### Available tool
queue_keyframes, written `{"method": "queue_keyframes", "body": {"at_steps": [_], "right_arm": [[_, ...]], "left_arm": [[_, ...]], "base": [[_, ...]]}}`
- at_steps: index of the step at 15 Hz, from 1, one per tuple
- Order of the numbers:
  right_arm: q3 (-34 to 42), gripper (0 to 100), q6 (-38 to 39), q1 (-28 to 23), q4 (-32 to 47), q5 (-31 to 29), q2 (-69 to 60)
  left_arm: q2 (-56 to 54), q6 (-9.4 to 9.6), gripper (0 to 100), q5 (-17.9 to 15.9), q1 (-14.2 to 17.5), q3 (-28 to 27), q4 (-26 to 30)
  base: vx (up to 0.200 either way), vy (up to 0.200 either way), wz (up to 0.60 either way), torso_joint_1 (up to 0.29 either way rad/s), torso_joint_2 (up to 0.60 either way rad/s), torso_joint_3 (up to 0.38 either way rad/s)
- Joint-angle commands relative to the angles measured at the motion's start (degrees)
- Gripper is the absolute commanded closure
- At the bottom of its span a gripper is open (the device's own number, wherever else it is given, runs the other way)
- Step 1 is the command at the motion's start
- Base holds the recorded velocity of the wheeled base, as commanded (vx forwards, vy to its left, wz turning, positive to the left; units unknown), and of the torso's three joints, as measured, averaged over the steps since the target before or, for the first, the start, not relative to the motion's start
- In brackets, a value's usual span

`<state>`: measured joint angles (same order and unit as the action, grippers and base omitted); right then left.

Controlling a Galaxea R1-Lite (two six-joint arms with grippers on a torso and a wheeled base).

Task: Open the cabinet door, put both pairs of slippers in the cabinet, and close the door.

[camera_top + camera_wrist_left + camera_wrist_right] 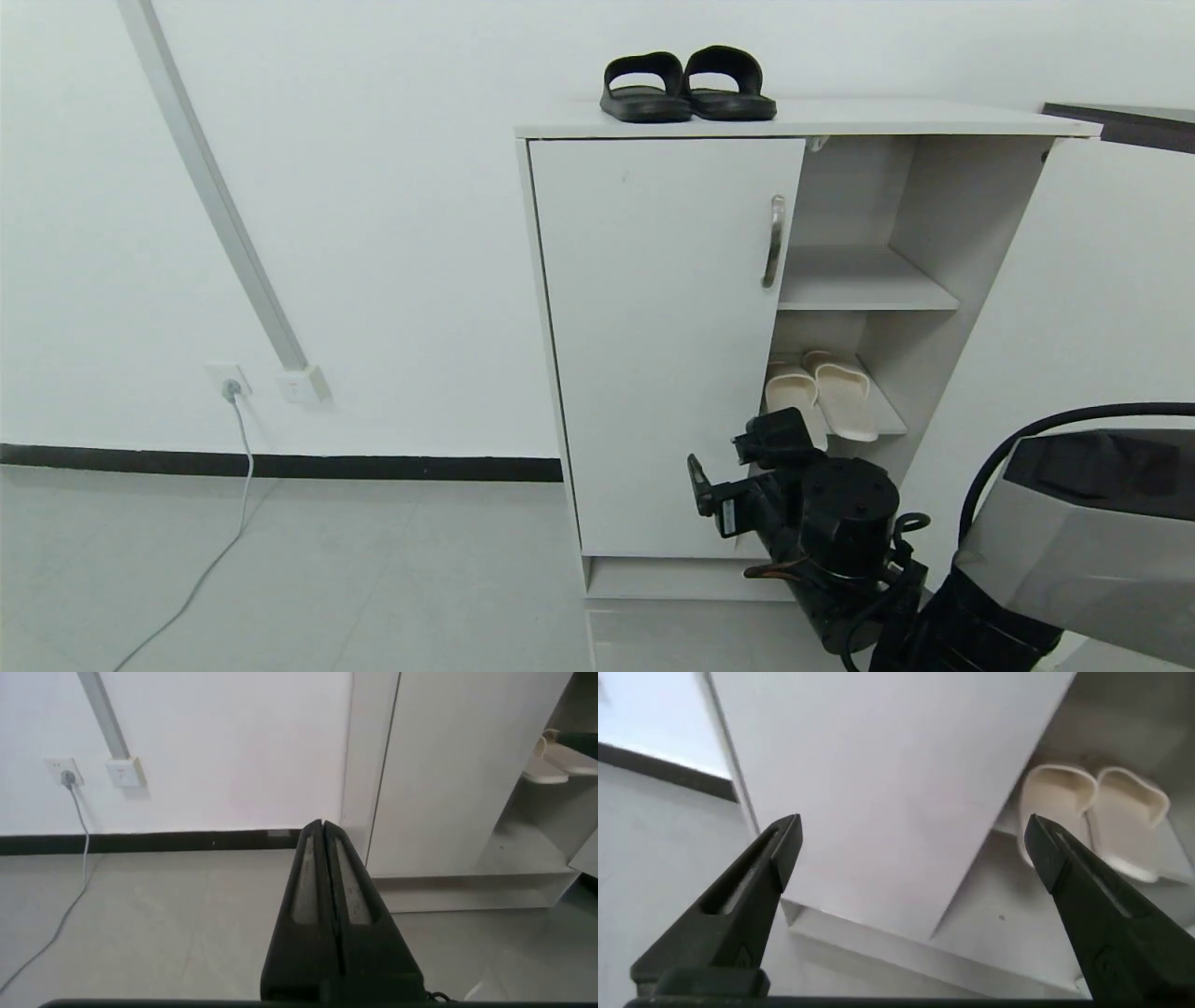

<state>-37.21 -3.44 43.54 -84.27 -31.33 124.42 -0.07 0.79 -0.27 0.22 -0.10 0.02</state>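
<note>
Head view: black slippers (688, 86) atop cabinet (653, 373), pair touching; white slippers (822, 397) on cabinet's lower shelf; right gripper (738, 457) low before cabinet opening.
Left wrist view: left gripper (322, 873) fingers pressed together, empty.
Right wrist view: fingers (757, 877) spread, empty.
Black slippers likely light, rubbery, bendy; pinch adjoining straps.

Photographed plain white cabinet (663, 355), brushed silver handle (774, 241), matte black slippers (688, 86) on top, cream slippers (823, 392) inside, black left gripper (322, 826) and black right gripper (913, 831), pale grey tiled floor (280, 579), white wall (373, 187) trimmed with black skirting (280, 464), grey cable (238, 485) at white socket (227, 378)
</note>
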Motion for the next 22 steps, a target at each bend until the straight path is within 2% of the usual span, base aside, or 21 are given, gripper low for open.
{"method": "queue_keyframes", "body": {"at_steps": [1,20,22], "right_arm": [[0.12,0,-0.78,0.05,-0.19,0.04,0.39],[0.2,0,-1.48,-0.39,-0.54,0.04,1.79],[0.2,0,-1.48,-0.39,-0.54,0.04,1.79]], "left_arm": [[0.07,0.0,100,0.0,-0.04,0.01,0.06],[0.07,0.0,100,-0.08,-0.04,0.01,0.06],[0.07,0.0,100,-0.08,-0.04,0.01,0.06]], "base": [[0.0,0.0,0.0,0.0,0.0,0.0],[0.0,0.0,0.0,0.0,0.0,0.0],[0.0,0.0,0.0,0.005,-0.23,-0.249]]}}
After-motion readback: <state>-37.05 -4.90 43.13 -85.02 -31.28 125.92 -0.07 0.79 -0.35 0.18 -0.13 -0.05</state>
